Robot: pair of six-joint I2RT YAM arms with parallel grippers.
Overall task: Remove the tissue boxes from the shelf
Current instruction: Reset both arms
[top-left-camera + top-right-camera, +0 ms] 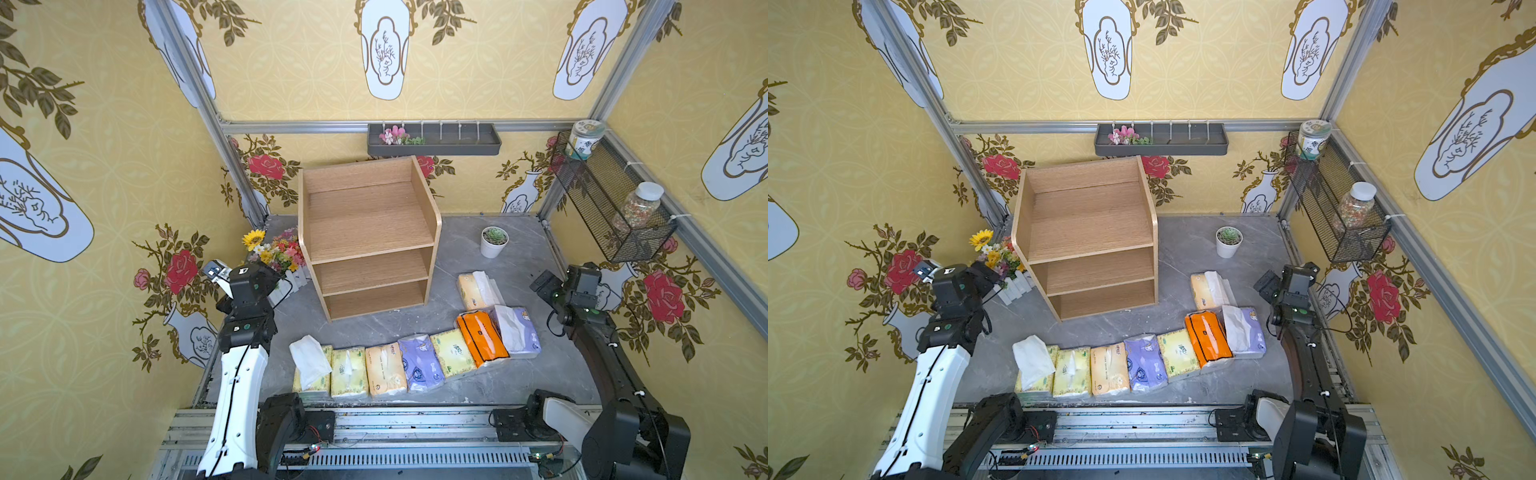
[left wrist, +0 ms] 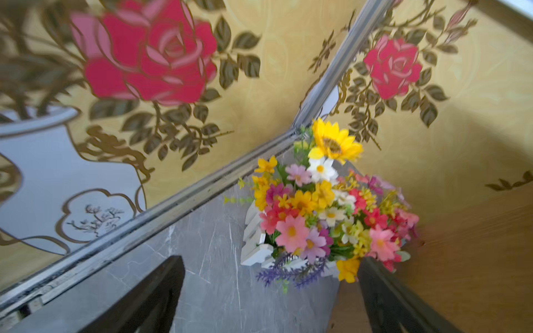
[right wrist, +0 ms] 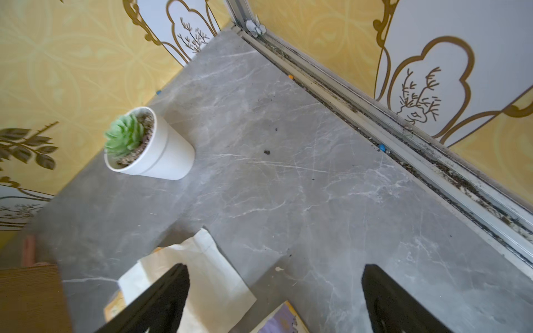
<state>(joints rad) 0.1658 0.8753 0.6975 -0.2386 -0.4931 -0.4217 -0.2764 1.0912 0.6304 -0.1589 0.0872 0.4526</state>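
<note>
Tissue boxes lie side by side on the grey table before the shelf in a top view, long axes roughly front to back. My left wrist view shows the left gripper with jaws apart near flowers. In my right wrist view, the right gripper has jaws apart over bare grey table.

The shelf is light wood with a fine straight grain and a matt face. The tissue boxes wear thin plastic wrap that wrinkles and glints; soft white tissue paper pokes crumpled from some. The desk is a smooth grey stone-look slab with white veins and a dull sheen. The wire basket is black metal mesh, the frame rails brushed metal, the succulent's pot smooth matt white.
</note>
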